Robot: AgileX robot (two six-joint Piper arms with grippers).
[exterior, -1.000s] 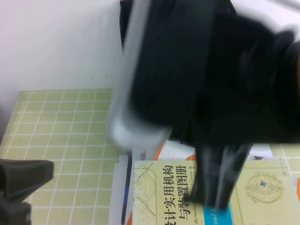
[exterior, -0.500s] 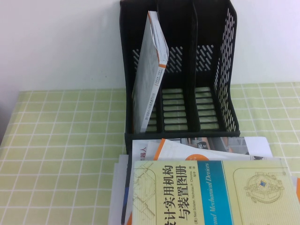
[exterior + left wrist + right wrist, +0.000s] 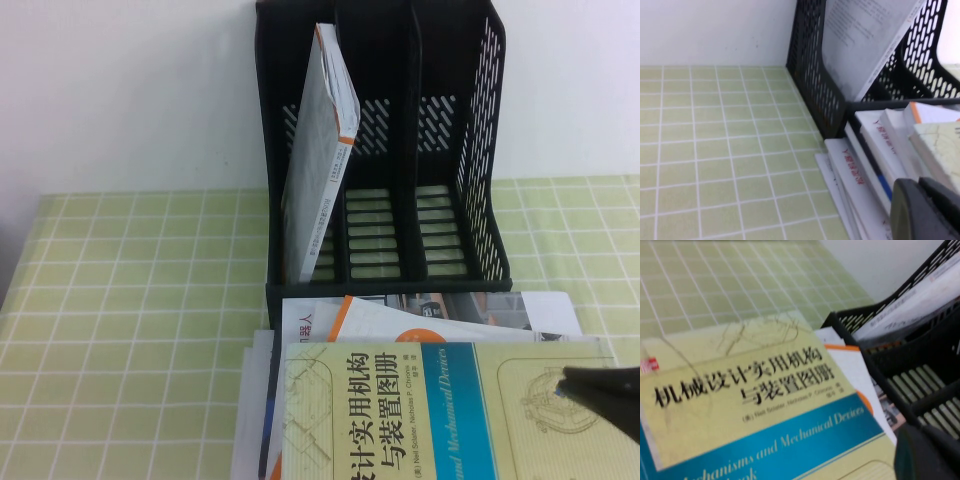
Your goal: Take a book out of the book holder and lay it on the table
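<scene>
The book, pale yellow with a dark Chinese title and a blue band, lies flat on top of a pile of books in front of the book holder. It also shows in the right wrist view and, edge-on, in the left wrist view. My right gripper hovers shut and empty over the book's right part, its tip pointing left. My left gripper is shut and empty beside the pile's left edge; it is out of the high view.
A thin white-grey book with orange trim leans in the holder's left compartment; the other two compartments hold nothing. A white-and-orange book and several white ones lie under the yellow book. The green checked table spreads to the left.
One second ago the right arm filled the view with its gripper down on the book. It then left the view, and now its tip shows at the lower right. The left gripper left the high view.
</scene>
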